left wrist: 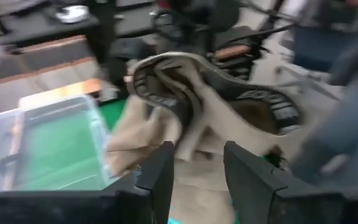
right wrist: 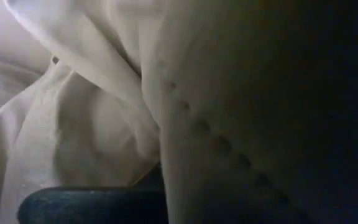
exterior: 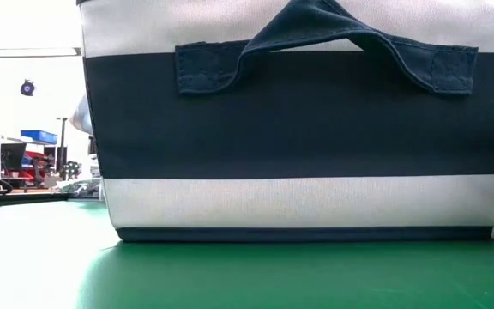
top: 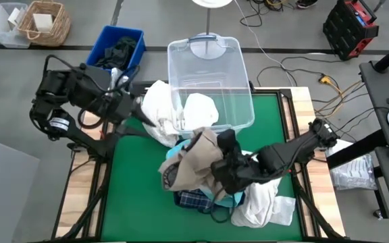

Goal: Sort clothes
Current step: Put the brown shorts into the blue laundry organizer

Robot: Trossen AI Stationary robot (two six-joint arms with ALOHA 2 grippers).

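The clothes (top: 211, 172) lie heaped on the table (top: 134, 202) at about 5 o'clock, just below the clear bin (top: 211, 81). They look soft, light and tangled; a bunched fold seems the best hold. The right end effector (top: 225, 162) is buried in the beige trousers or shorts, grip unclear. The left end effector (left wrist: 194, 171), at 10 o'clock, hangs open and empty.

The flat table mat (top: 134, 196) is green, with a pale wood border. The soft crumpled beige garment (top: 193, 162) lies on a teal cloth (top: 229, 200) and a navy-and-white plaid cloth (top: 191, 199). Several folded fabric pieces are white (top: 265, 202) — one (top: 200, 108) in the clear plastic bin (top: 211, 54). The square fabric box (exterior: 298, 129) has navy and white bands — its handle is navy.
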